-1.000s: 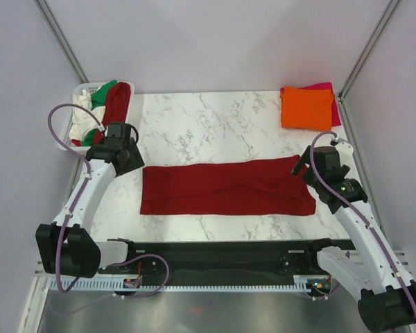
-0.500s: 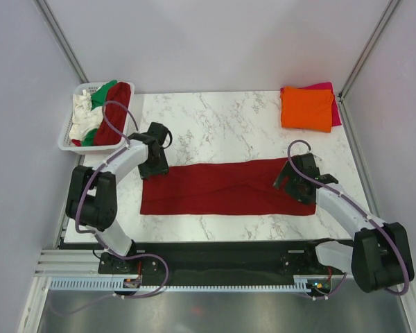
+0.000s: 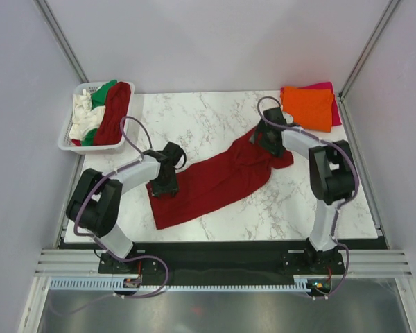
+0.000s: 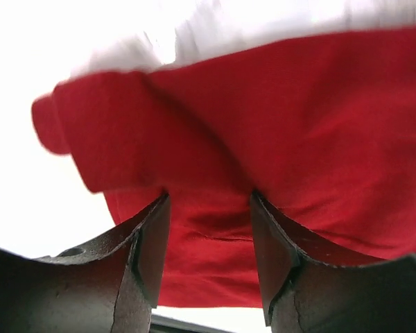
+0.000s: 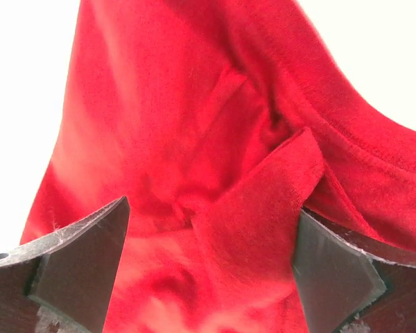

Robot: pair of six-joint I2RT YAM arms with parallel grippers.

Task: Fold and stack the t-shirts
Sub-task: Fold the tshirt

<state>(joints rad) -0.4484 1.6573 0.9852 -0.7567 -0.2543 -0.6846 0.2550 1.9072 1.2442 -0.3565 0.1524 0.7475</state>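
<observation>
Widely spread, the blunt dark jaws of the right pincer [image 5: 211, 208] are set over a bunched end of a dark red t-shirt [image 3: 215, 177]. A soft raised flap of the knit cloth lies against one finger, and nothing is clamped. The left pincer [image 4: 206, 201] is shown with its jaws partly apart, and a rumpled ridge of the same shirt's other end fills the gap between them. Whether that ridge is clamped cannot be told.

The shirt is drawn into a creased diagonal band across the middle of the bench [image 3: 208, 111], flatter by the left pincer and gathered into folds at the right one. A stitched seam is picked out in the right wrist view. The bench top is finished in a white marble pattern with grey veins.

At its far right corner a flat, squared orange t-shirt [image 3: 306, 109] is laid on a magenta-pink t-shirt [image 3: 327, 86], of which only the edges are seen. At the far left corner a white plastic lattice basket [image 3: 64, 142] is filled with crumpled cloth: a white t-shirt [image 3: 82, 114], a green t-shirt [image 3: 104, 88] and a second dark red t-shirt [image 3: 115, 111].
</observation>
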